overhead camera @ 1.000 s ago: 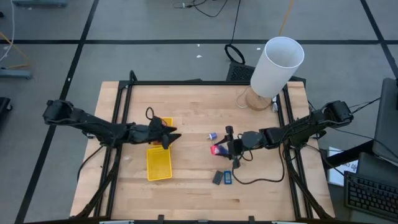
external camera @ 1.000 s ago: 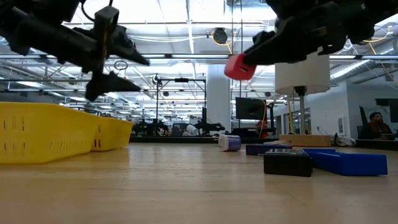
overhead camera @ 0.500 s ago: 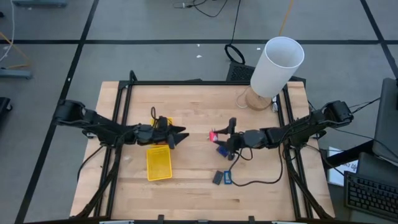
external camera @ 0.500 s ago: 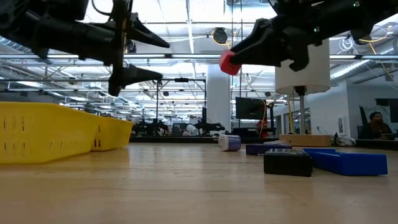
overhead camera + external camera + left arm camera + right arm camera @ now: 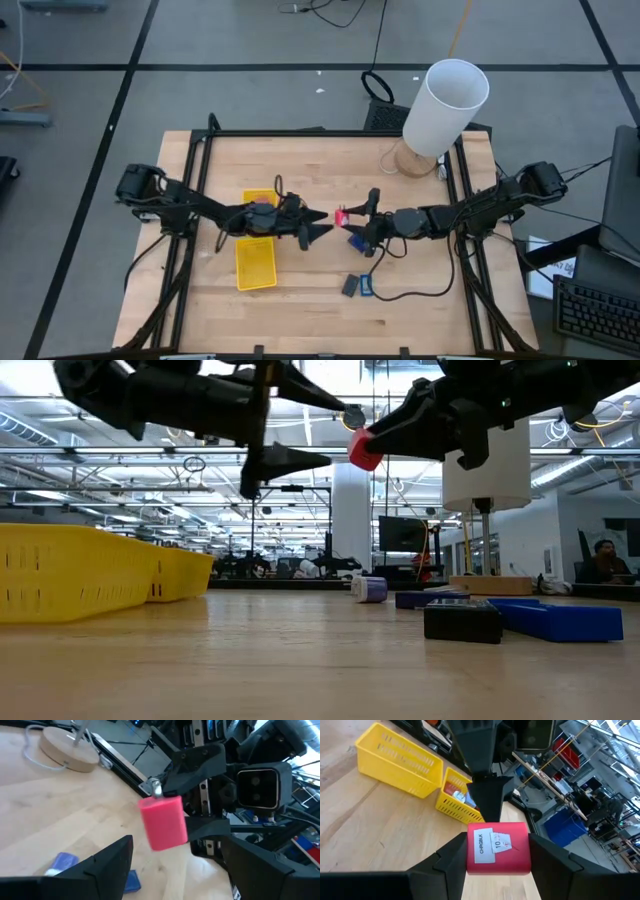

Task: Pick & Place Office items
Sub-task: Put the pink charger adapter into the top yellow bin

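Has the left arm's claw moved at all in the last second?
Yes. In the high view the left gripper has slid away from the yellow tray, toward the red block in the right gripper.

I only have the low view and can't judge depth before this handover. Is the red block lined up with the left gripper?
Observer: From above, the left gripper sits just short of the red block, roughly in line with it and not touching.
Operator: Is it open wide enough?
Observer: Yes. The left wrist view shows it open wider than the block, which hangs ahead of the gap.
Operator: How is the block held?
Observer: The right gripper clamps it on two opposite sides, with a white label facing that wrist camera.
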You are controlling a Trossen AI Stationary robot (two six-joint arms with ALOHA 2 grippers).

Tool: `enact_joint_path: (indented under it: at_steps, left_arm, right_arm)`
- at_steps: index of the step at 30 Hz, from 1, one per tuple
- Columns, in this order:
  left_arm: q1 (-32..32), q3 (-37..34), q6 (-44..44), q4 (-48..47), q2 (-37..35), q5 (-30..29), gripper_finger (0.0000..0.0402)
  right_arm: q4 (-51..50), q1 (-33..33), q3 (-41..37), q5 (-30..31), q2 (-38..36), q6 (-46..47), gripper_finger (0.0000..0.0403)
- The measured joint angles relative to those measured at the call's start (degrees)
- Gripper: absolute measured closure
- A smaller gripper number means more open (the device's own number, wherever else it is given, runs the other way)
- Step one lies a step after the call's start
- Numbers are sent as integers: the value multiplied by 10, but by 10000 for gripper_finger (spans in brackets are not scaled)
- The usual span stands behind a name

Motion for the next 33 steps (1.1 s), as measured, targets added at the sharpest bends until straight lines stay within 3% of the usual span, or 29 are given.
enact_joint_path:
  at_steps: [13,33]
  left_arm:
    - [7,88,0,1,90,-13,103]
    - [16,94,0,-4,95,-14,103]
  right_arm:
    - [0,0,0,-2,0,0,227]
    - [-4,0,0,-2,0,2,227]
